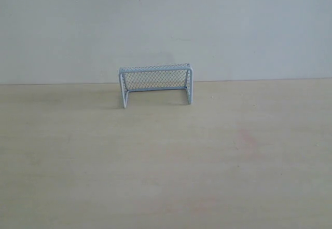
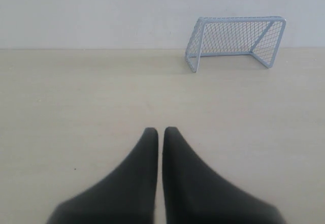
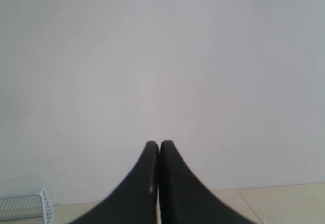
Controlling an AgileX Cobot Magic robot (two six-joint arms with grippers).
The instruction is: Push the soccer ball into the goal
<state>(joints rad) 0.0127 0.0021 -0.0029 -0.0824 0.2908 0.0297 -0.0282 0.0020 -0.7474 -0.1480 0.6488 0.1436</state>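
The goal (image 1: 155,83), a small pale grey-white frame with fine mesh, stands at the far edge of the table against the wall, its mouth facing the near side. It also shows in the left wrist view as the goal (image 2: 234,41) and, at the picture's edge, in the right wrist view as the goal (image 3: 25,204). The soccer ball is not in view in any frame. My left gripper (image 2: 161,130) is shut, empty, well above the table well short of the goal. My right gripper (image 3: 159,144) is shut, empty, raised and facing the wall. Neither gripper shows in the exterior view.
A light wooden table (image 1: 166,161) runs from the near edge to a plain pale wall (image 1: 166,26) behind the goal. A faint pinkish stain (image 1: 244,138) marks the tabletop right of centre.
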